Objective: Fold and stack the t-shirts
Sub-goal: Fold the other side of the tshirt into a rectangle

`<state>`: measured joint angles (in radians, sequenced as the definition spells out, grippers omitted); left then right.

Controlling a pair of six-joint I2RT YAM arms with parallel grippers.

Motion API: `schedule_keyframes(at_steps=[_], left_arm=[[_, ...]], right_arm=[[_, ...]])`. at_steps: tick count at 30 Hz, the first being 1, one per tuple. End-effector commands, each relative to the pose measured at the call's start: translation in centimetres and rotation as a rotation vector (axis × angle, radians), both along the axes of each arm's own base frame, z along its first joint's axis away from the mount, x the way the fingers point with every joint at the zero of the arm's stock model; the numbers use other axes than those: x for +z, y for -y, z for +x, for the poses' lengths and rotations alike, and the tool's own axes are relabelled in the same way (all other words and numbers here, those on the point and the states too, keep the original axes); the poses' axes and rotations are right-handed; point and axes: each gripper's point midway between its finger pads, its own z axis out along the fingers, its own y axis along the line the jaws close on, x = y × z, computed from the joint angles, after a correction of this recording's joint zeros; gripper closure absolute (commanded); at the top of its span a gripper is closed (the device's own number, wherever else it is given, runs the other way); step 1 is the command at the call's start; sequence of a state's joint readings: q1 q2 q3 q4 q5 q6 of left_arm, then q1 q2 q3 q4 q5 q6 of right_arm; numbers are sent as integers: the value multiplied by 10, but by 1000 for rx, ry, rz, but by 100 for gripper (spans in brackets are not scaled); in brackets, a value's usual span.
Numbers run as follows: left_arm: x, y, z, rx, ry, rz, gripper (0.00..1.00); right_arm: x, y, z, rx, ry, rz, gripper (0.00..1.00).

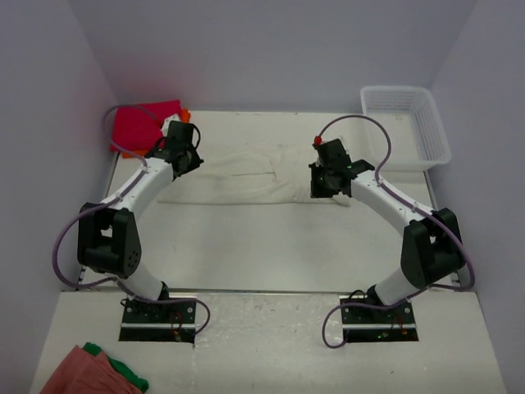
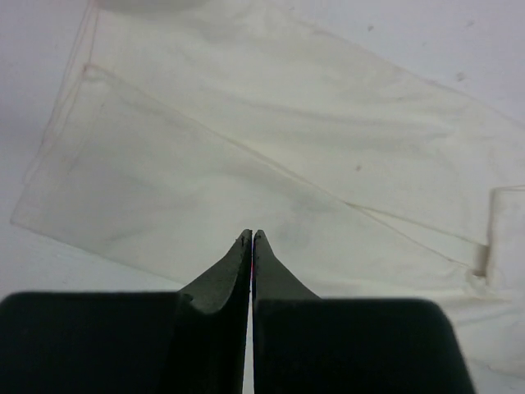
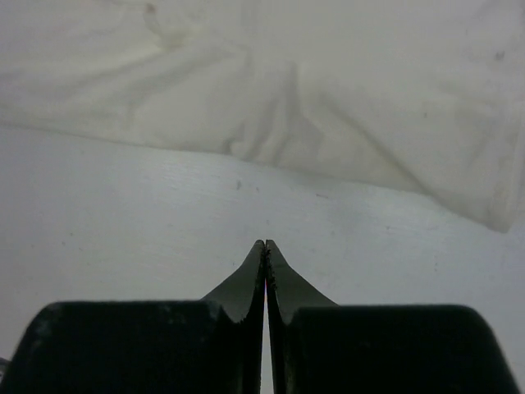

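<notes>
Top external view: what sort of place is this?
Probably a robot lab cell: plain walls box in the table, a cream-white t-shirt lies on it, a mesh basket at its corner.

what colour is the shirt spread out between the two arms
The t-shirt is plain cream-white, with no print visible. It shows best in the left wrist view.

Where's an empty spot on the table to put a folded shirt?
The biggest bare patch is the wide strip of table between the cream-white shirt and the near edge. A thinner strip lies behind that shirt, between the magenta-red shirt and the basket. The far left corner is crowded: the orange shirt sits there too.
</notes>
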<state>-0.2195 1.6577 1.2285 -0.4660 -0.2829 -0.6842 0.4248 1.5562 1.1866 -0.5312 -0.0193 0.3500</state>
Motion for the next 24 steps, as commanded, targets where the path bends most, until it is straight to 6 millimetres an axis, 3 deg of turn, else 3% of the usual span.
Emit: schedule_keyframes(at_steps=[1, 3, 5, 7, 9, 10, 11, 12, 17, 18, 24], left_arm=[[60, 22, 22, -157, 191, -36, 100], [81, 68, 28, -383, 259, -176, 100], [84, 99, 24, -503, 262, -272, 100], [81, 107, 24, -499, 260, -266, 100], [65, 91, 23, -422, 208, -206, 100], [53, 73, 26, -322, 174, -145, 100], [41, 63, 18, -279, 109, -114, 100], [29, 58, 15, -254, 70, -96, 100], [-17, 38, -11, -187, -85, -30, 100], [-17, 37, -13, -179, -83, -27, 100], [-35, 16, -33, -119, -123, 46, 100]], right_arm=[[-11, 14, -14, -84, -32, -51, 100], [-13, 24, -14, -118, -49, -104, 100], [-13, 26, -10, -125, -51, -128, 100], [-9, 28, -3, -134, -42, -151, 100], [-20, 33, 3, -138, -66, -199, 100], [-16, 32, 12, -142, -59, -197, 100], [-21, 34, 13, -141, -86, -214, 100], [-32, 34, 17, -138, -109, -234, 100], [-52, 28, 44, -137, -163, -210, 100], [-64, 26, 46, -132, -194, -215, 100], [-80, 19, 62, -118, -231, -204, 100]])
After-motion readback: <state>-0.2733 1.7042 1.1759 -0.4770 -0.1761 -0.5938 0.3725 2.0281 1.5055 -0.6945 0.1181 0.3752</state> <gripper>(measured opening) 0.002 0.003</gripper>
